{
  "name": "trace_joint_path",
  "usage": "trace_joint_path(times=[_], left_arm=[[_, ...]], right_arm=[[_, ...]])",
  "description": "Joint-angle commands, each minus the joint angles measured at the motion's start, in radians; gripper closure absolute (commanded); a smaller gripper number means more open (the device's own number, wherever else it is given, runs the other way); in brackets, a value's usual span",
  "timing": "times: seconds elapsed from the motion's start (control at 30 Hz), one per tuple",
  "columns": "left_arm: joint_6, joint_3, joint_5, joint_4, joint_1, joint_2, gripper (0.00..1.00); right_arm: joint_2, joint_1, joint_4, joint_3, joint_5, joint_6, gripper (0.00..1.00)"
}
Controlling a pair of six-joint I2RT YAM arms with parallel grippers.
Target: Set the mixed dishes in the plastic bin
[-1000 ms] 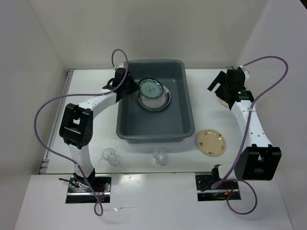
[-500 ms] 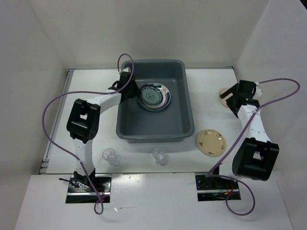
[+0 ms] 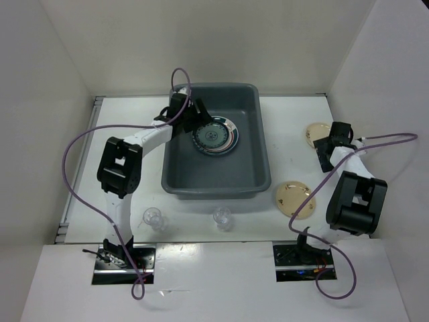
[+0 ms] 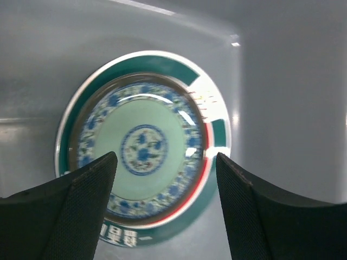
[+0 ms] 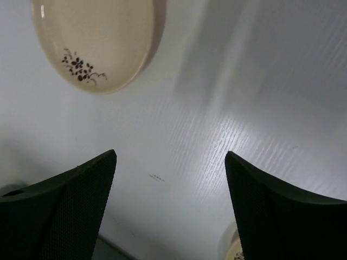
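Bright overhead light — wrist views blurred, glare on the table [image 5: 227,135].

Glossy glazed plates [image 4: 143,149] gleam below the left gripper [image 4: 165,156] in the smooth plastic bin [image 4: 282,81]; the white table [image 5: 217,108] looks faintly grained.

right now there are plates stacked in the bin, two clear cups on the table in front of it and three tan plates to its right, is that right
Not three: the top view shows two tan plates right of the bin. The stacked plates and two clear cups on the table are as you say.
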Motion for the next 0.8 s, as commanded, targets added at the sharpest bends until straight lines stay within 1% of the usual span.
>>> trace_joint_path(times=[0.0,0.03,0.1,0.13,0.2,0.43,0.53,0.6,0.77], left_arm=[[0.041,0.062,0.067,-0.003,0.006,-0.094,0.19],[0.058,0.062,0.076,-0.003,0.006,-0.108,0.19],[0.067,0.062,0.103,-0.017,0.006,-0.144,0.19],[0.067,0.062,0.137,-0.017,0.015,-0.144,0.19],[0.058,0.053,0.16,-0.017,0.025,-0.173,0.19],[0.058,-0.025,0.169,-0.008,0.069,-0.225,0.19],[0.058,-0.036,0.179,-0.008,0.069,-0.246,0.18],[0.069,-0.045,0.179,-0.008,0.069,-0.256,0.18],[0.069,-0.077,0.179,-0.017,0.069,-0.274,0.18]], right_arm=[[0.04,-0.007,0.072,-0.023,0.058,0.156,0.18],[0.04,-0.007,0.085,-0.036,0.058,0.172,0.23],[0.072,-0.007,0.134,-0.057,0.058,0.215,0.25],[0.083,-0.007,0.146,-0.057,0.058,0.227,0.28],[0.118,-0.007,0.18,-0.057,0.058,0.252,0.31],[0.205,-0.007,0.257,-0.048,0.058,0.353,0.32],[0.226,0.012,0.267,-0.013,0.09,0.382,0.32],[0.255,0.021,0.267,0.004,0.09,0.407,0.31],[0.302,0.021,0.28,0.046,0.099,0.447,0.31]])
